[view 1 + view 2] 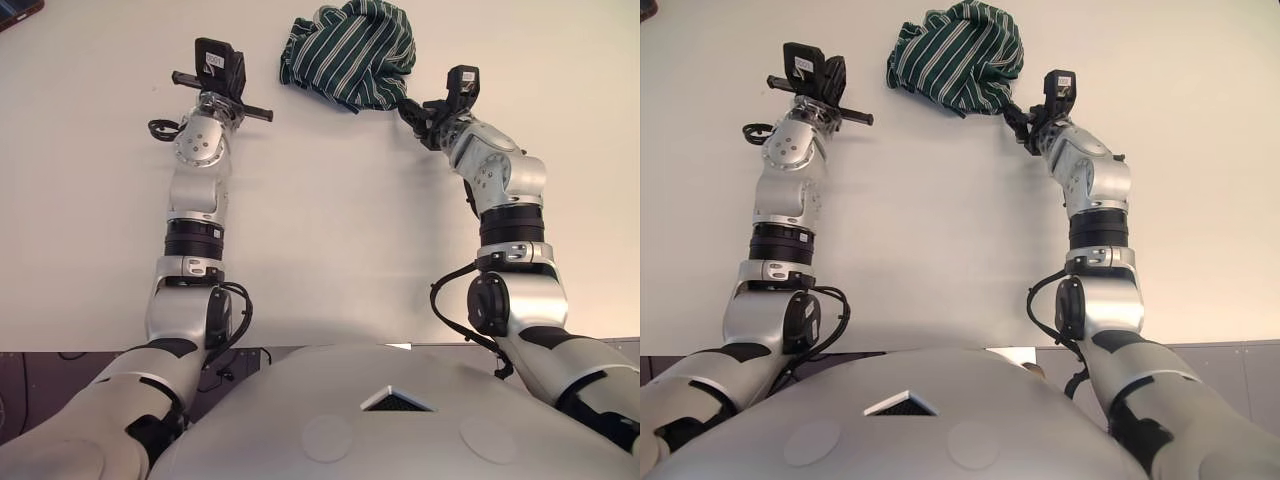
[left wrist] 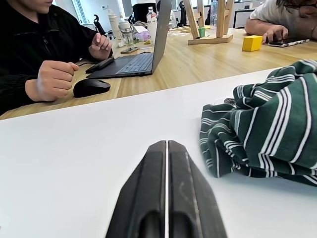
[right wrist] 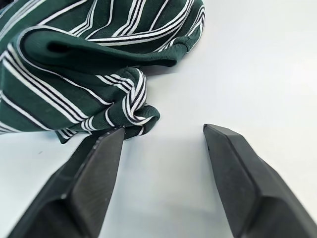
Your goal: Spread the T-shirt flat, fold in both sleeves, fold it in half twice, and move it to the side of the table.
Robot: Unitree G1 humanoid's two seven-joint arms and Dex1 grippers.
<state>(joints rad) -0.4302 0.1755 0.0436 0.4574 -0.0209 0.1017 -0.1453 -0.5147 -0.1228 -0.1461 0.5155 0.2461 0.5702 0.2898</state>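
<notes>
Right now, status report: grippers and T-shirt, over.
Left gripper shut, empty, left of the T-shirt. Right gripper open at its near edge. T-shirt crumpled, not yet spread.

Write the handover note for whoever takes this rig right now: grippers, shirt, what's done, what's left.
Grippers: left gripper shut and empty, over bare table to the left of the shirt. The right gripper is open at the shirt's near right edge, one fingertip at a bunched fold, nothing between the fingers.
Shirt: the T-shirt lies crumpled in a heap at the far middle of the table.
Done: nothing yet; not spread.
Left: spread it flat, fold in both sleeves, halve it twice, move it to the side.
</notes>
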